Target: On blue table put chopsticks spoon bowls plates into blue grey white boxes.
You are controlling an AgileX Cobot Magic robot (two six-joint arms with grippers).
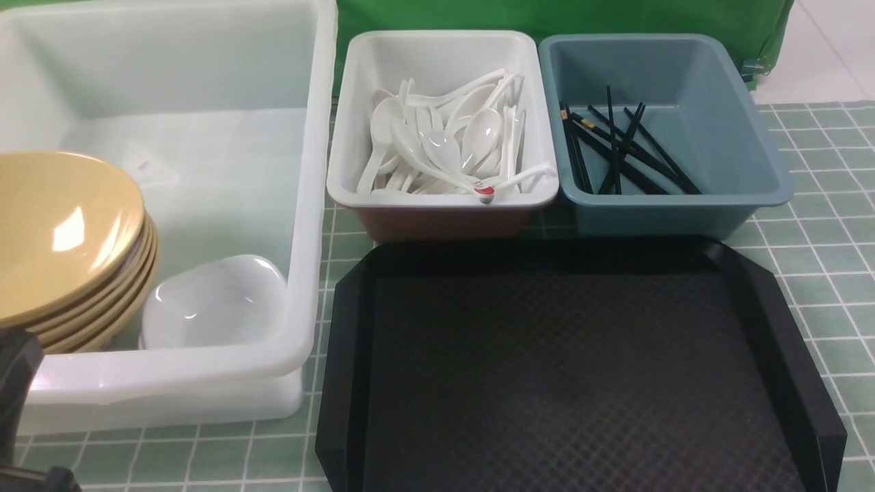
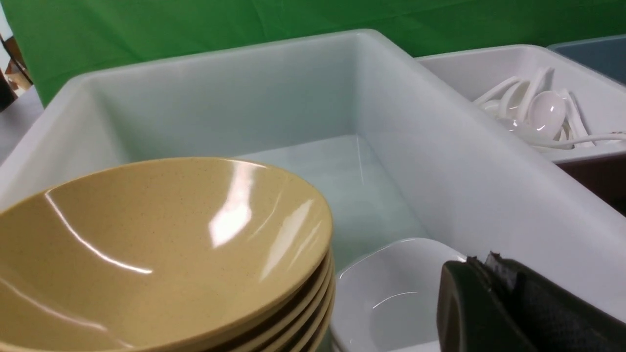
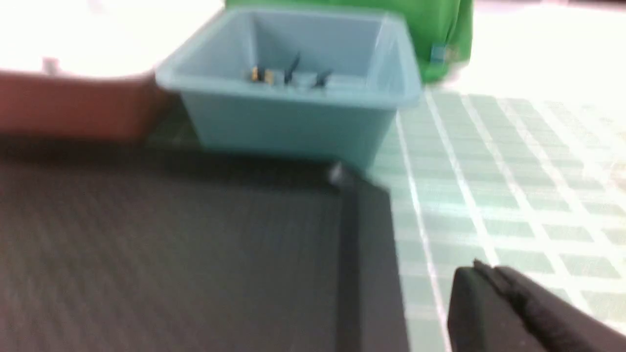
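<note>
A stack of tan bowls (image 1: 68,232) (image 2: 161,254) leans in the big translucent white box (image 1: 311,205) (image 2: 464,186), with a white plate (image 1: 215,301) (image 2: 391,293) beside it. The red-tipped spoon (image 1: 485,193) lies on plain white spoons in the smaller white box (image 1: 410,199). Black chopsticks (image 1: 618,147) lie in the blue-grey box (image 1: 752,157) (image 3: 293,122). My left gripper (image 2: 483,260) is shut and empty, by the big box's near side at the tan bowls. My right gripper (image 3: 486,268) is shut and empty over the blue table (image 3: 489,171), right of the tray.
A black textured tray (image 1: 567,369) (image 3: 171,234) sits bare in front of the two smaller boxes. A green backdrop (image 1: 547,17) hangs behind them. Part of my left arm (image 1: 17,383) shows at the front view's bottom left corner. The tiled table (image 1: 827,273) runs on to the right.
</note>
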